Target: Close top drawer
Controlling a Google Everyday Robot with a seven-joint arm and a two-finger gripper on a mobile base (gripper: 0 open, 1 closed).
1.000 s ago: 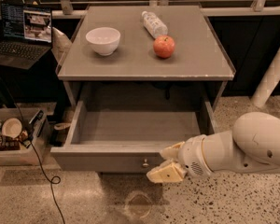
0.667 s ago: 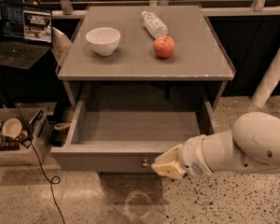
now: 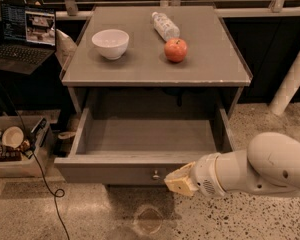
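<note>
The top drawer [image 3: 117,172] of the grey cabinet stands pulled far out and looks empty inside. Its flat front panel carries a small round metal knob [image 3: 155,174] at the centre. My gripper [image 3: 179,183] is low at the front right, its pale fingers pressed together right next to the drawer front, just right of the knob. The white arm [image 3: 270,166] comes in from the right edge.
On the cabinet top [image 3: 215,59] are a white bowl [image 3: 110,43], a red apple [image 3: 175,50] and a lying plastic bottle [image 3: 165,26]. A laptop [image 3: 25,36] stands at the left. A box of clutter [image 3: 12,146] and a cable [image 3: 45,184] lie on the floor at left.
The gripper's fingers have come together from a spread pose and moved slightly down beside the knob. The drawer stays open.
</note>
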